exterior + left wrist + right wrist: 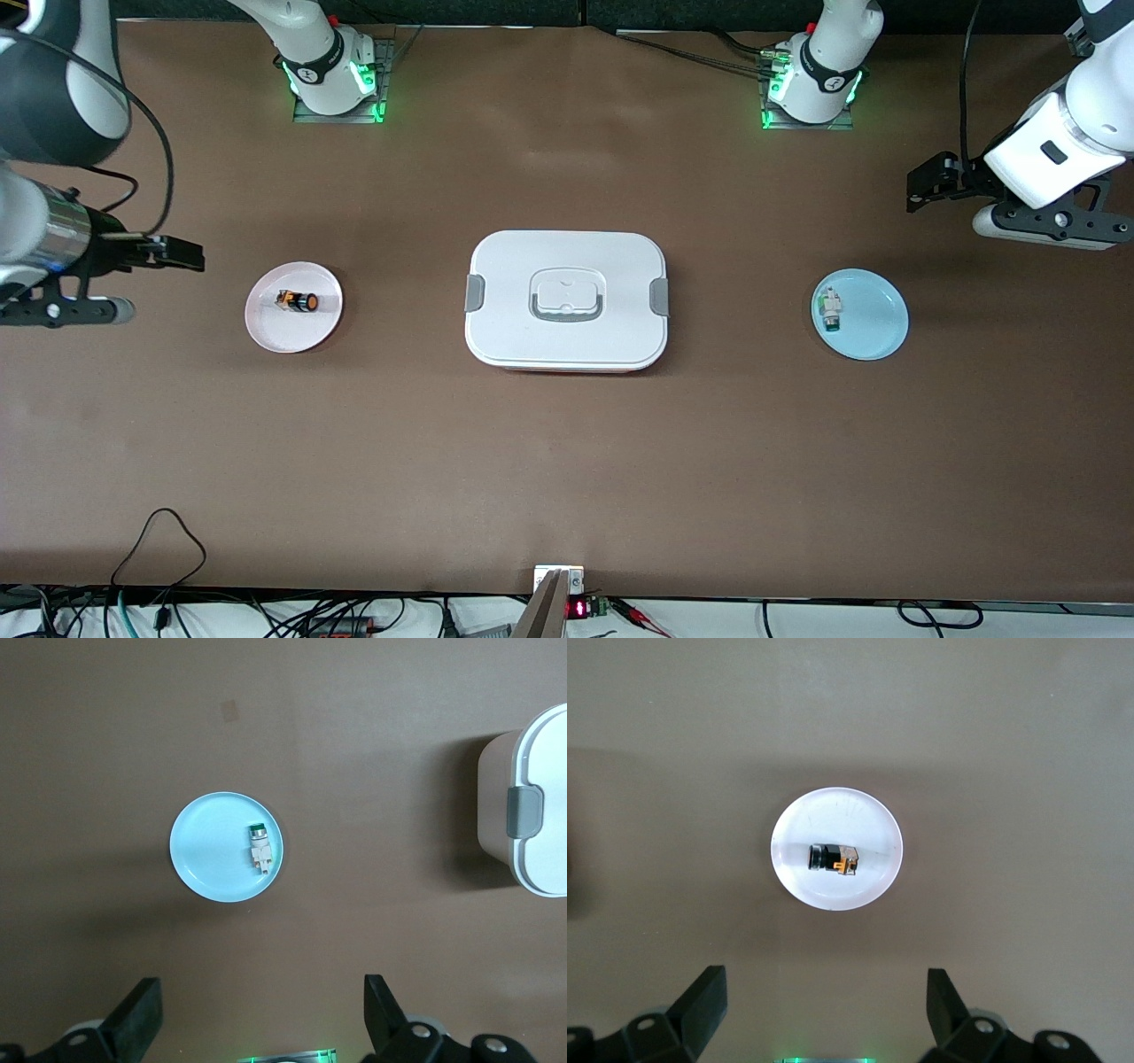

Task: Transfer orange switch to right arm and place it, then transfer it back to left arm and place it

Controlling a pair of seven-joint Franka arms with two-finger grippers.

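table (pixel 567 461): plain brown, no pattern
box (pixel 567 341): white lid and body; grey latches at both ends, grey recessed handle
pink plate (pixel 266 330): pale pink, plain
orange switch (pixel 297 301): black body, orange cap and orange parts
blue plate (pixel 877 323): light blue, plain
small component (pixel 831 309): white with green top
left gripper (pixel 257 1014): black fingers
right gripper (pixel 819 1005): black fingers
arms (pixel 1072 133): white shells, silver wrist on the right arm, black joints
arm bases (pixel 332 84): green lights lit
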